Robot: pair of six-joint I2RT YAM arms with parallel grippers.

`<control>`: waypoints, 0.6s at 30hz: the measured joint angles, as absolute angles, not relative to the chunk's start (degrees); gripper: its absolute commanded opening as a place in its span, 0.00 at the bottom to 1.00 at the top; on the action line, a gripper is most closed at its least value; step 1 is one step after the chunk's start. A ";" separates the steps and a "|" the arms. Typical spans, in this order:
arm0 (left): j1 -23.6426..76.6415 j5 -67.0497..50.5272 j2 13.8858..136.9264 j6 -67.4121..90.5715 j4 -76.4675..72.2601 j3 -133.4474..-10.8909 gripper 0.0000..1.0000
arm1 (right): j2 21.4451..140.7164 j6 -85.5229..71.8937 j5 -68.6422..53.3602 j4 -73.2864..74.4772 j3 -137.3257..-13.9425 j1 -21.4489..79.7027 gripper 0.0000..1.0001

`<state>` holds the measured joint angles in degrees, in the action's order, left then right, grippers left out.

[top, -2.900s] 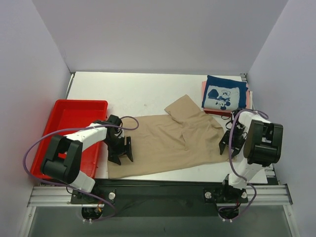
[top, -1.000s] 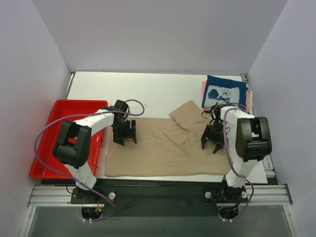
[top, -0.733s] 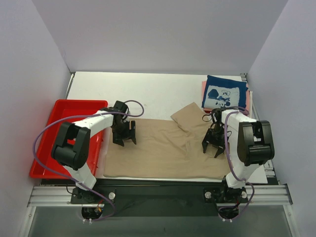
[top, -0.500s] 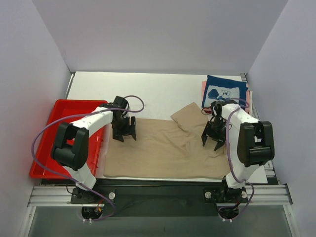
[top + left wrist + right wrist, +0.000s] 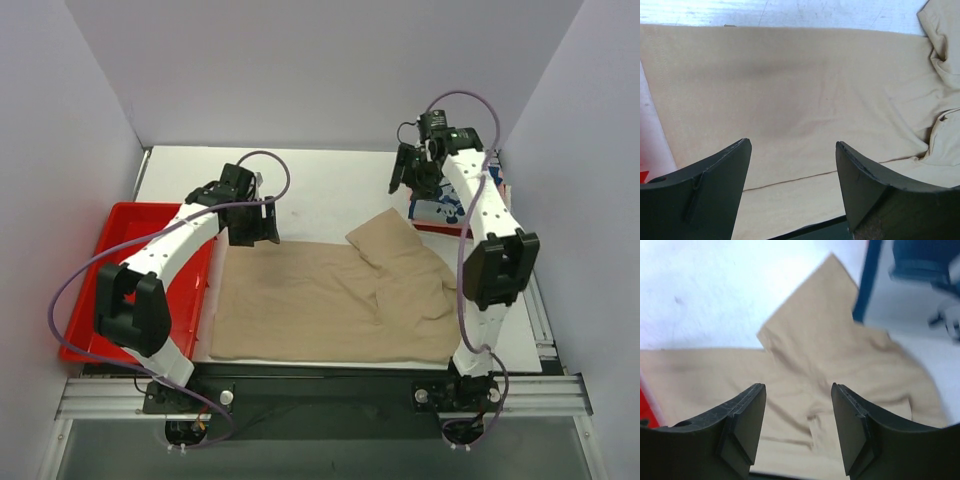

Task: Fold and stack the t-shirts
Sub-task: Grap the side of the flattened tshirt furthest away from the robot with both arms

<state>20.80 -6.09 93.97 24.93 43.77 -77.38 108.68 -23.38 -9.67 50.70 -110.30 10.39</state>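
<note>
The tan t-shirt (image 5: 320, 300) lies flat across the near half of the table, with one sleeve bunched at its right end. It fills the left wrist view (image 5: 790, 90) and shows in the right wrist view (image 5: 840, 370). My left gripper (image 5: 252, 228) is open and empty, raised over the shirt's far left corner (image 5: 792, 144). My right gripper (image 5: 406, 178) is open and empty, held high at the back right (image 5: 797, 386). The folded navy t-shirt (image 5: 437, 210) lies under the right arm and is mostly hidden; it also shows in the right wrist view (image 5: 920, 260). A red edge (image 5: 440, 229) peeks out beneath it.
A red plastic tray (image 5: 130, 250) stands at the table's left edge, beside the tan shirt. White table (image 5: 320, 185) shows behind the shirt. Grey walls close in the left, back and right sides.
Both grippers have lifted off the tan shirt and swung toward the back, the right one furthest. The shirt has been drawn out flatter and now lies still.
</note>
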 measured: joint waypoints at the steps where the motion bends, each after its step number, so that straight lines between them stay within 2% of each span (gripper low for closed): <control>1: 20.73 -6.35 93.84 25.02 43.16 -77.17 0.79 | 111.61 -22.70 -9.78 49.80 -113.03 10.61 0.54; 5: 20.21 -7.66 93.41 25.56 41.08 -76.12 0.79 | 123.85 -20.78 -9.93 48.56 -121.43 11.44 0.52; 10: 19.64 -8.21 93.32 26.41 39.20 -75.75 0.79 | 133.53 -19.31 -9.63 47.75 -122.39 11.88 0.53; 18: 18.39 -8.97 92.95 26.94 37.65 -74.81 0.79 | 137.69 -17.96 -5.54 46.35 -122.83 12.05 0.54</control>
